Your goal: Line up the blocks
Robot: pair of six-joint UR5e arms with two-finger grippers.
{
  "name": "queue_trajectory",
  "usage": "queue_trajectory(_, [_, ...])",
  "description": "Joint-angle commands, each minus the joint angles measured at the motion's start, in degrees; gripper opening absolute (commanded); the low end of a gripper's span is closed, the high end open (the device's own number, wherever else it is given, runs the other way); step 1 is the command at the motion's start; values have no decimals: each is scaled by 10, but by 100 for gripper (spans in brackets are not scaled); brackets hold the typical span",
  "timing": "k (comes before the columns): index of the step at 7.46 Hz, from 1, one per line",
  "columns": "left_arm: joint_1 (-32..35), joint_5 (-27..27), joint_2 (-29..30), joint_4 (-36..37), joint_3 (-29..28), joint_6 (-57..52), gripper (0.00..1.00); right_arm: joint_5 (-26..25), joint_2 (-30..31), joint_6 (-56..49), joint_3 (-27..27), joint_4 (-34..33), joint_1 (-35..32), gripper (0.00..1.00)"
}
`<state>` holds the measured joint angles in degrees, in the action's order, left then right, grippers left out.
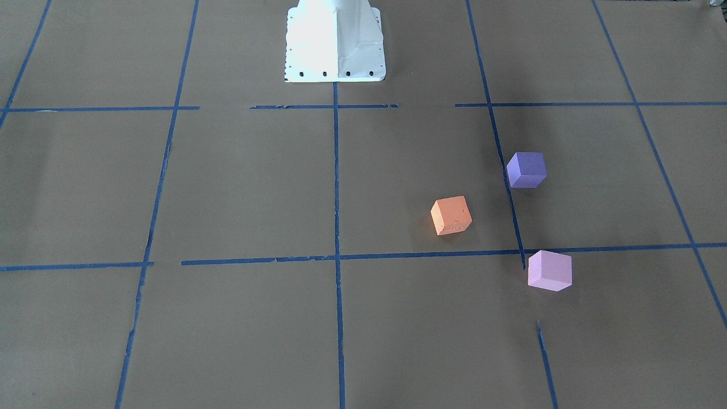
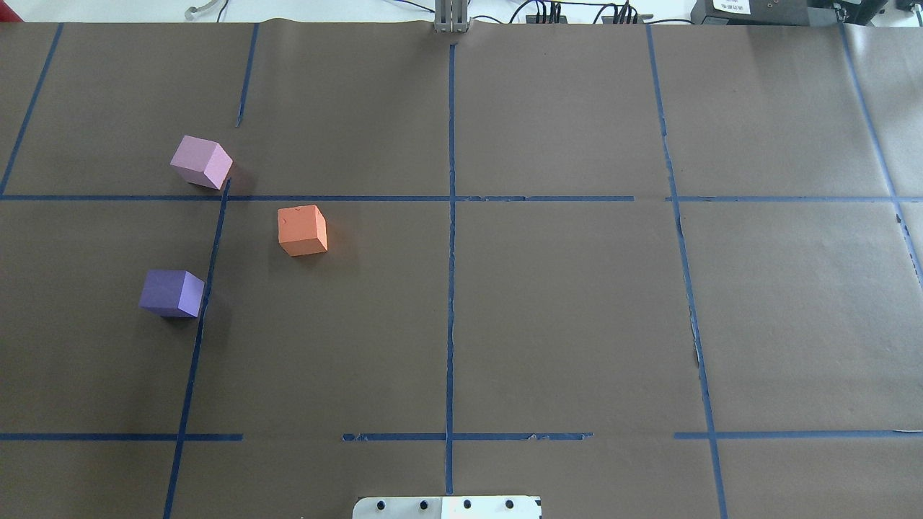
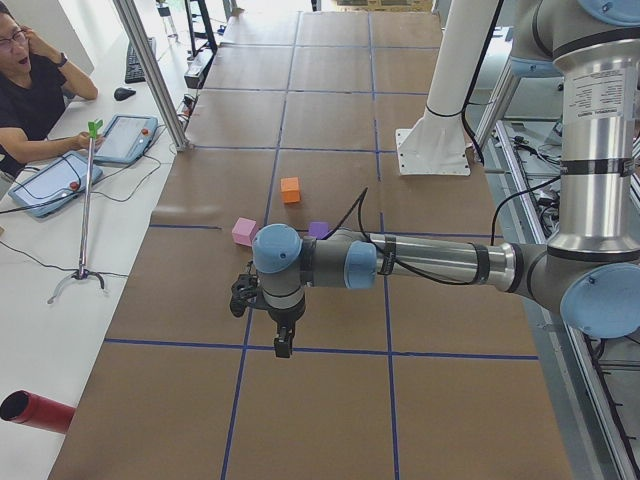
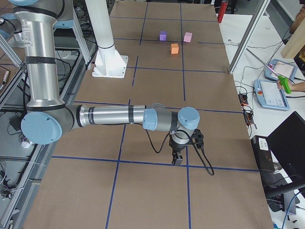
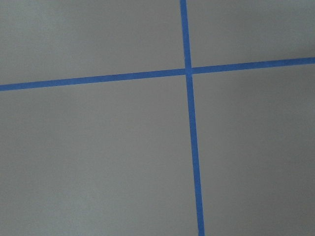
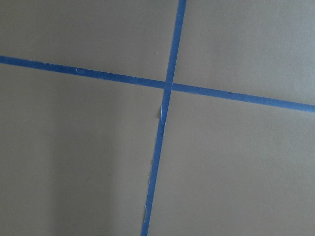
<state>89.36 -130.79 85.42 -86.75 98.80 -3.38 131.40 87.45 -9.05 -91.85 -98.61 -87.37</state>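
A white desk point(image 3: 40, 310) flanks the brown paper point(image 2: 577, 317) gridded with blue tape point(image 2: 451, 324).

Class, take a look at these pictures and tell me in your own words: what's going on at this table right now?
Nothing is being handled yet. Three blocks, orange, blue-violet and pink, sit apart in a loose triangle on the robot's left half of the taped table, not in a line. The left gripper and right gripper hang over bare paper, away from the blocks and holding none of them. Whether they are open cannot be told.
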Motion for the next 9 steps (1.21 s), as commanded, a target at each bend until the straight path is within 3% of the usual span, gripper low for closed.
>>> queue_trajectory(1, [-1,2,5,3,3,0,100,0,0,0,0,0,0,100])
queue_trajectory(3, [-2,-6,20,9,10,6,100,0,0,0,0,0,0,100])
queue_trajectory(4, [-8,-7,66,37,22,40,100,0,0,0,0,0,0,100])
queue_trajectory(7, [-127,-45,245,146,25,218,100,0,0,0,0,0,0,100])
queue_trajectory(9, [-227,-60,300,126,20,341,100,0,0,0,0,0,0,100])
